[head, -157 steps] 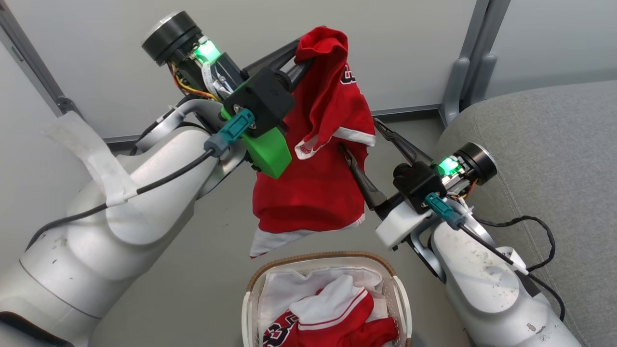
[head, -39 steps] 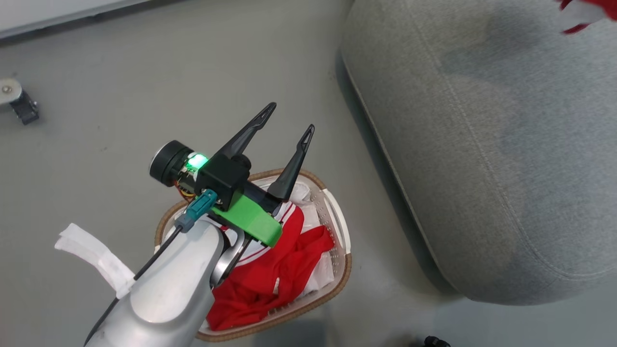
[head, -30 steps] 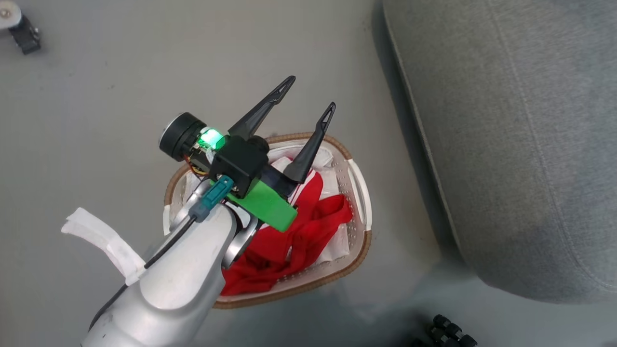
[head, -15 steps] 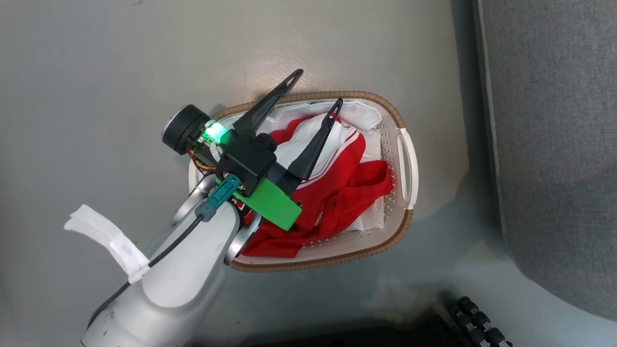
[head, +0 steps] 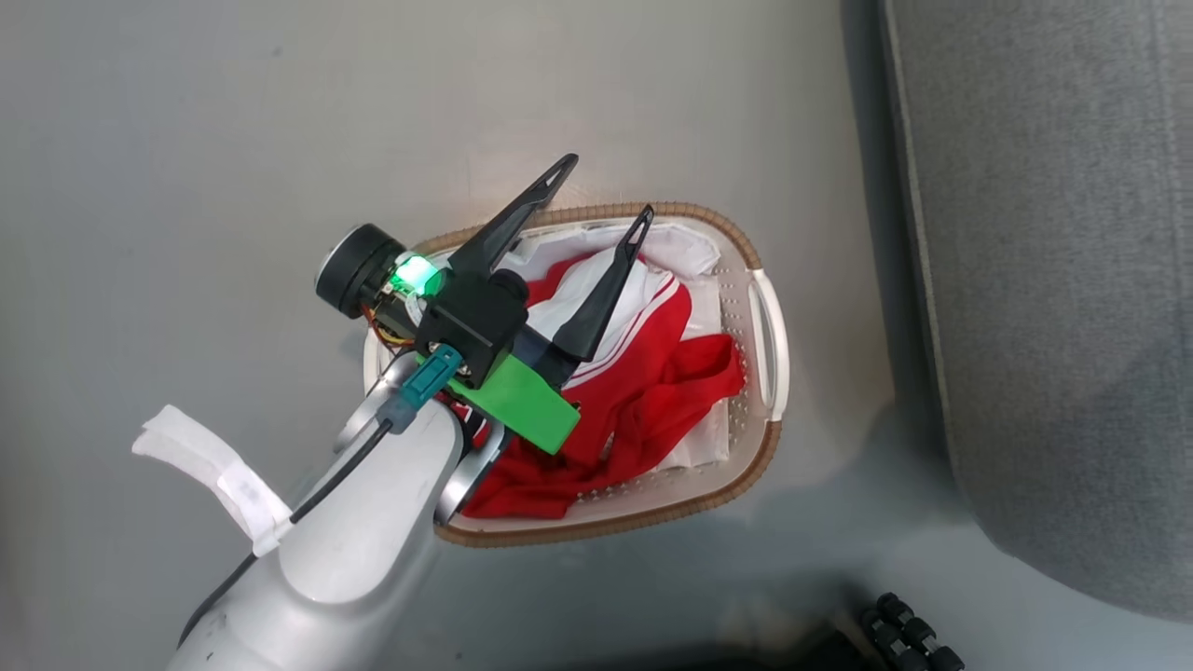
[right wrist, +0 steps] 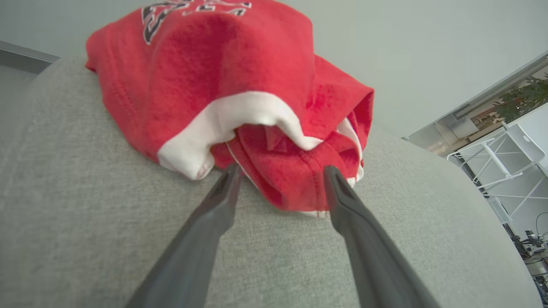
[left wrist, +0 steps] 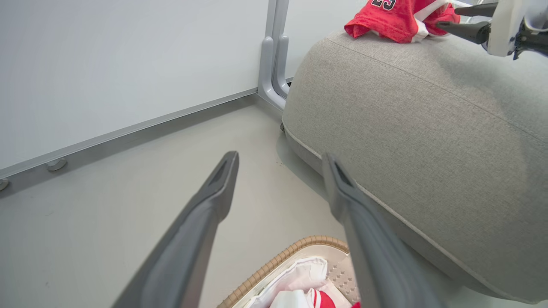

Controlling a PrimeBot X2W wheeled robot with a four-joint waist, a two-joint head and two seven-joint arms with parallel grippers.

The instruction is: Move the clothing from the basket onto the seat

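Large grey fabric sofa seat (head: 1053, 280). Oval white perforated basket with brown woven rim (head: 746, 244) on grey floor (head: 186, 140), just beside seat's edge. Red-and-white jerseys and shorts (head: 652, 410) heaped in basket over white liner (head: 685, 247). One red jersey with white trim (right wrist: 222, 81) crumpled on top of seat near its rounded edge. Left gripper (head: 604, 189) over basket's rim — fingers wide, holding nothing. Right gripper (right wrist: 280, 171) low over seat, fingers spread wide at jersey's hem — not clamped.

Head camera stares straight down on the basket (head: 760, 326); left wrist looks low past its rim toward the seat (left wrist: 419, 128), which right wrist hugs close.
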